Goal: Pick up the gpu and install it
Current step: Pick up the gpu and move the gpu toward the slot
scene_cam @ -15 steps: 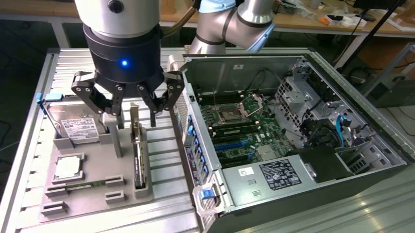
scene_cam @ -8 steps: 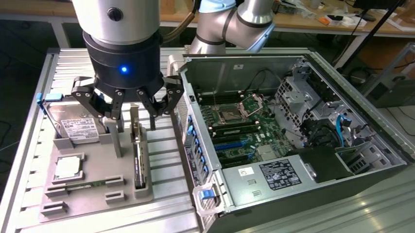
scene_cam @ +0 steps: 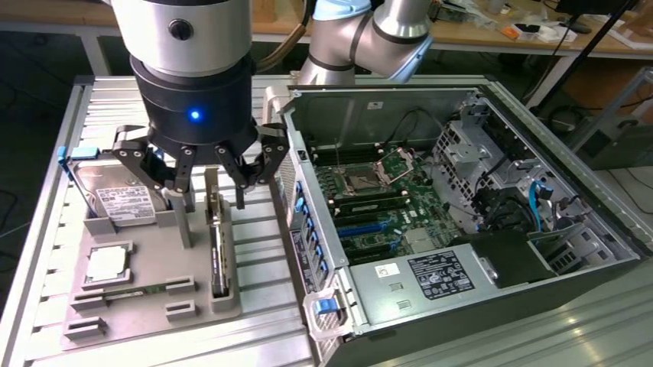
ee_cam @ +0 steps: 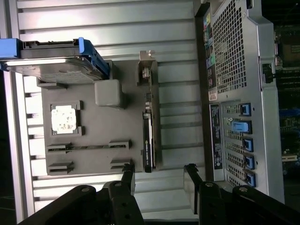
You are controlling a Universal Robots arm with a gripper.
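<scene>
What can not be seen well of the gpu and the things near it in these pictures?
- Exterior view: the gripper partly covers one end of the gpu.
- Both views: the gpu stands on edge; its flat faces are hidden.
- Exterior view: print on the hard drive is too small to read.

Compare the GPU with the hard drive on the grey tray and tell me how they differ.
The GPU stands on its long edge, showing a thin dark profile; the hard drive leans tilted, its white label showing. The hard drive is silver with blue tabs; the GPU has none. The GPU sits on the tray's side nearest the case; the hard drive sits on the far side. Both rest in holders on the same tray.
</scene>
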